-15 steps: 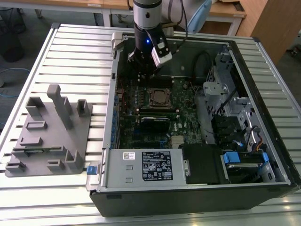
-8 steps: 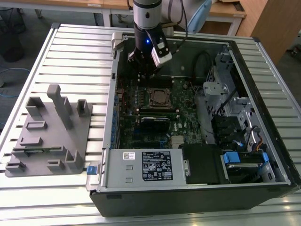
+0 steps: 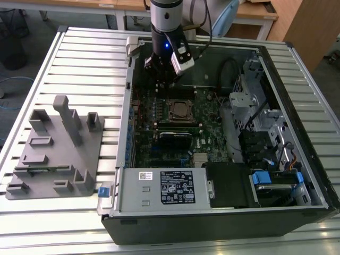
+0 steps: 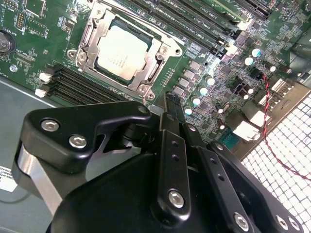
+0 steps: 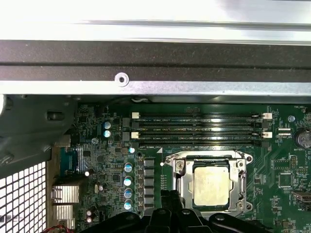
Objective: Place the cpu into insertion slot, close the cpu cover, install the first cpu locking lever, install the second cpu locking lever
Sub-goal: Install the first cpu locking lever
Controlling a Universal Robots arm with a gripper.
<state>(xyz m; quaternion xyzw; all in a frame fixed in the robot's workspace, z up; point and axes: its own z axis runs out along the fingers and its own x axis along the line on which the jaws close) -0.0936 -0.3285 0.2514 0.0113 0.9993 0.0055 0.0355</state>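
While the arm's black metal jaws [image 4: 169, 104] are being held together, with nothing seen clamped between them, their tips are being kept apart from the socket and pointed towards it. To the right of those tips in the first wrist view the cpu [image 4: 121, 51], a small flat square chip with a dull silver-grey top, is being shown lying flat in the insertion slot [image 5: 233, 189], the square black-rimmed socket. The chip is being framed by the cpu cover [image 5: 206, 158], a thin silver metal frame with a large window, which appears to be lying down over the chip's edges. Being square, the chip is offering no long axis. The frame's sides are being seen running parallel to the long narrow black memory slots [image 5: 199, 128]. Thin metal locking levers [image 5: 242, 180] are being made out along the frame's sides, but whether they are latched cannot be told.

In the first wrist view the socket is being seen beside the jaw tips and the memory slots, with the case wall beyond. In the exterior view the jaws [image 3: 162, 82] are being shown hanging inside the open black and silver computer case [image 3: 276, 69], over the green motherboard [image 3: 212, 114] and near the socket. A grey moulded fixture block [image 3: 58, 149] is being shown on the slatted metal surface [image 3: 79, 64] at the exterior view's left, apart from the case.
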